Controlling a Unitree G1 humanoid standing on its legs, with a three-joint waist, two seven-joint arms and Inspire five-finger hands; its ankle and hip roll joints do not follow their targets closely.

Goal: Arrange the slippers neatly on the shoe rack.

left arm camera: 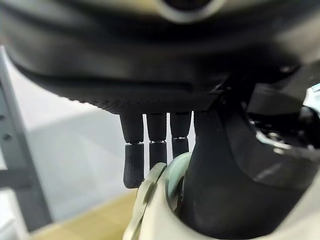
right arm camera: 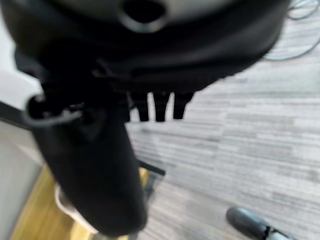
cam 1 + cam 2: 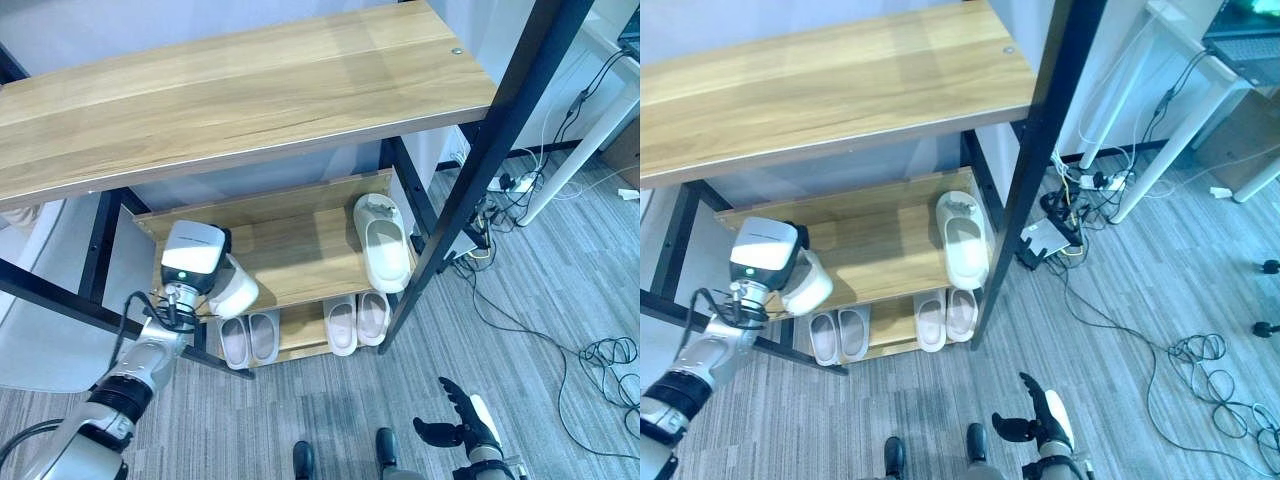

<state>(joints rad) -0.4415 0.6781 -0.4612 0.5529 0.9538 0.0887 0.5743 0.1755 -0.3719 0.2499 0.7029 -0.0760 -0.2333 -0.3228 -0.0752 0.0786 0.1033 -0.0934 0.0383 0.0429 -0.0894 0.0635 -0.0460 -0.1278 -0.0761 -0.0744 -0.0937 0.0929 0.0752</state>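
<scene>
- Left hand point(image 3: 205, 262) pinches a slipper point(image 3: 236, 290) over the middle shelf's point(image 3: 290, 250) left front edge.
- Released this near the edge, I judge it could tip off.
- Right hand point(image 3: 462, 422) idles, fingers relaxed.

The middle shelf point(image 3: 290, 255) has bare wood between the left hand point(image 3: 215, 262) and the white slipper point(image 3: 384, 245). The top shelf point(image 3: 230, 95) hangs low over it, and a black post point(image 3: 470, 180) stands beside it.
</scene>
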